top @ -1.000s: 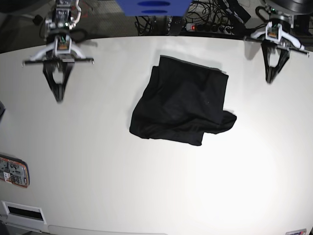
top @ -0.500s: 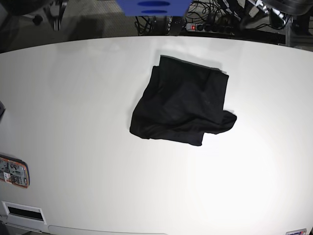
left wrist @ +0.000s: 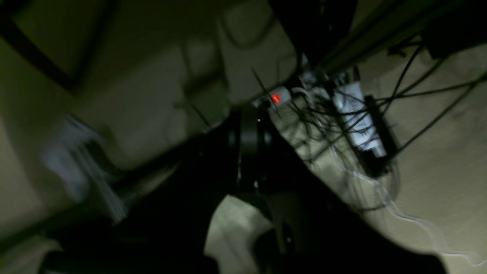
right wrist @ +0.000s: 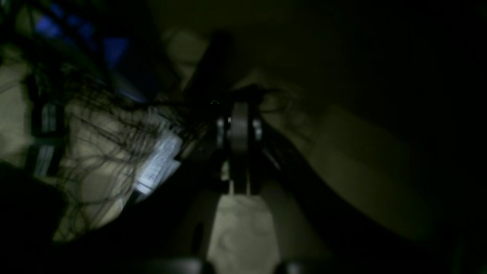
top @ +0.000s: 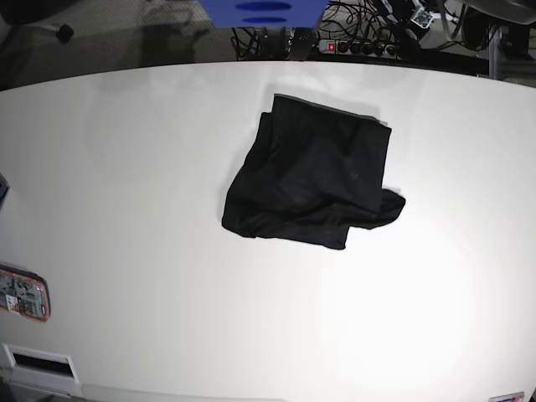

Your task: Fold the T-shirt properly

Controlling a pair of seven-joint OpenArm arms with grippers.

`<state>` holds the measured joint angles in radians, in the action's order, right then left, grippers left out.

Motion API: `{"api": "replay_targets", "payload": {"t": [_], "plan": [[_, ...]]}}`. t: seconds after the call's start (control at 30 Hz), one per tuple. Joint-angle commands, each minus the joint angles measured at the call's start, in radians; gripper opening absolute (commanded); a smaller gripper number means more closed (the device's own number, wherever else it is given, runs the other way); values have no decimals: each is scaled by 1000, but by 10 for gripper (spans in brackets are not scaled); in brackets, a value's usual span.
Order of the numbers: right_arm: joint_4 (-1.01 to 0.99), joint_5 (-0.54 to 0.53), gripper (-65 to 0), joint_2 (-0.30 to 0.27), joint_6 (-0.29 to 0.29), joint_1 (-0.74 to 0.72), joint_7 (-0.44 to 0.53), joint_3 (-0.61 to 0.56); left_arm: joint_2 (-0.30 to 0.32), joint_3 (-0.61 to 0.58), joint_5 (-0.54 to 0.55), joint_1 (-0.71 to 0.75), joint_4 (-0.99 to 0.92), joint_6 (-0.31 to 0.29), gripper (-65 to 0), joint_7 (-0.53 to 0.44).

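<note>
One black T-shirt (top: 311, 180) near the middle of the white tabletop (top: 126, 167); one orange-edged device (top: 23, 293) at the left edge; one blue box (top: 261, 12) beyond the far edge

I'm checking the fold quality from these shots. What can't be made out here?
- T-shirt, base view: black on black, so fold layers, sleeves and collar are indistinct.
- Both wrist views: dark, blurred, aimed off the table; no shirt shown.
- Both arms: mostly outside the base view.
</note>
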<state>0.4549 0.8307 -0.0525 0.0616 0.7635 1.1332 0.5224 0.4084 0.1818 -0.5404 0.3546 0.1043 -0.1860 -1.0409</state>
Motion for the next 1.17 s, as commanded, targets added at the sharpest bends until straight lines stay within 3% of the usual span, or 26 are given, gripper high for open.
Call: {"api": "replay_targets", "payload": {"t": [0.0, 0.07, 0.13, 0.23, 0.27, 0.33, 0.43, 0.6, 0.87, 1.13], "plan": [[-81, 58, -650, -17, -7, 38, 9, 8, -10, -1, -5, -45, -97, -8, -650, 32], [-210, 126, -650, -51, -7, -37, -38, 31, -36, -11, -14, -136, -104, -8, -650, 178], [-334, 178, -650, -74, -7, -129, -164, 51, -76, -54, -48, -191, -104, -8, -650, 426], [-455, 209, -650, -126, -7, -269, -514, 48, -153, -143, -142, -236, -100, -8, -650, 890], [-455, 209, -650, -140, -7, -309, -626, 48, -176, -166, -165, -223, -45, -8, -650, 980], [-455, 210, -650, -157, -7, -373, -836, 45, -205, -190, -186, -176, 73, -8, -650, 1063], [-455, 210, -650, -157, -7, -430, -1036, 45, -219, -209, -191, -133, 166, -8, -650, 1094], [-455, 210, -650, -157, -7, -494, -1154, 45, -216, -226, -192, -137, 142, -8, -650, 1091], [-455, 210, -650, -157, -7, -609, -1215, 46, -199, -224, -188, -144, 140, -8, -650, 1086], [-455, 210, -650, -137, -7, -615, -1218, 43, -200, -221, -185, -144, 140, -8, -650, 1065]]}}
